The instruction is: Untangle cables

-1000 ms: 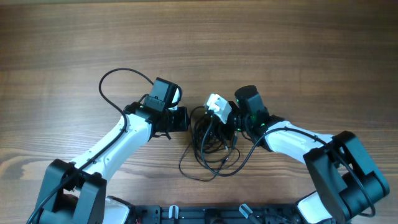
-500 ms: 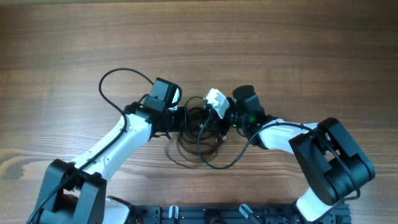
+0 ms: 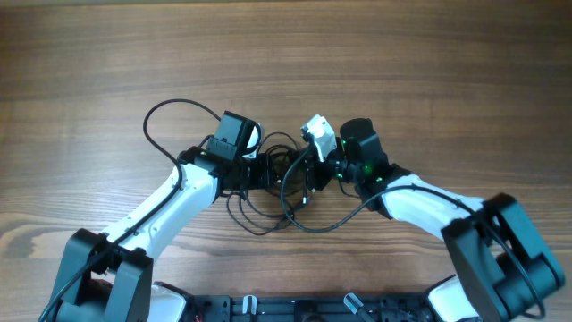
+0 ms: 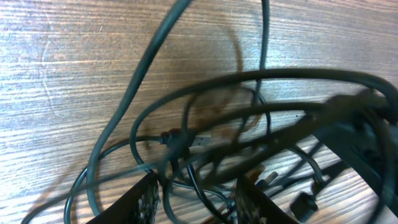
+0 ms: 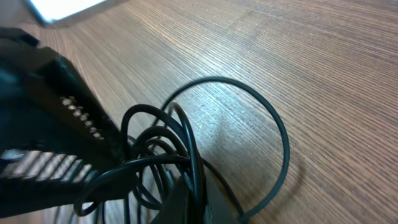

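Observation:
The cables [image 3: 286, 183] are a tangle of thin dark cords lying on the wooden table between my two grippers. My left gripper [image 3: 266, 172] reaches into the tangle from the left. In the left wrist view its jaws [image 4: 198, 199] stand apart, with several strands and a small plug [image 4: 186, 140] crossing the gap. My right gripper [image 3: 308, 170] comes in from the right. In the right wrist view it [image 5: 199, 200] is shut on one strand, with coils bunched just ahead and a wide loop [image 5: 277, 127] lying out to the right.
The left arm's own thicker black wire [image 3: 170, 109] arcs over the table behind it. Loose cable loops [image 3: 308, 230] trail toward the front edge. The arm bases [image 3: 286, 309] sit along the near edge. Bare wood table [image 3: 286, 54] stretches across the back.
The right gripper has shut on a strand. The tangle has shifted left against the left gripper, and its trailing loops have moved left and spread.

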`<control>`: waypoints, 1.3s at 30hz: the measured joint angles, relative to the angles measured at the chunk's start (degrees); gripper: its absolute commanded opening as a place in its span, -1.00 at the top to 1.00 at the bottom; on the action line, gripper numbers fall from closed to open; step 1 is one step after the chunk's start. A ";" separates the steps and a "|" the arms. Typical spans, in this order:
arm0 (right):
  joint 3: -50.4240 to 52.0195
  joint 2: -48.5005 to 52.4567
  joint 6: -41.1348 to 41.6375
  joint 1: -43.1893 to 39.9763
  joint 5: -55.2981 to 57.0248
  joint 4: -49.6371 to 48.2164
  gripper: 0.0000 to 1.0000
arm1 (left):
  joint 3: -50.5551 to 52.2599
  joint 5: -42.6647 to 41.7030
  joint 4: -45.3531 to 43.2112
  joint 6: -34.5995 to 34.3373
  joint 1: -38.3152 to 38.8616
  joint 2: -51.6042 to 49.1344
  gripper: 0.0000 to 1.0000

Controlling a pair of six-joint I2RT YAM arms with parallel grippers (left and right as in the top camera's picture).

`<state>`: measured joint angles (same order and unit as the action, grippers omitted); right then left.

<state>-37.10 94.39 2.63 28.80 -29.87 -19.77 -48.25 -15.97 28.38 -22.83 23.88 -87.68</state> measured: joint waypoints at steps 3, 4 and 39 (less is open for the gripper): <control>0.00 -1.36 0.76 0.00 1.18 2.29 0.91 | 0.00 -0.02 -0.39 0.00 0.00 0.00 0.21; 0.00 -1.36 0.83 0.00 1.62 2.69 0.91 | 0.00 0.00 -0.44 0.00 0.00 0.00 0.21; 0.00 -1.40 27.85 -3.65 -11.82 -8.17 0.91 | 0.28 -0.17 -7.45 -0.22 -0.02 0.00 0.60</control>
<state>-37.10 92.99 30.48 25.15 -41.69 -27.94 -47.97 -16.14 20.93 -23.05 23.86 -87.68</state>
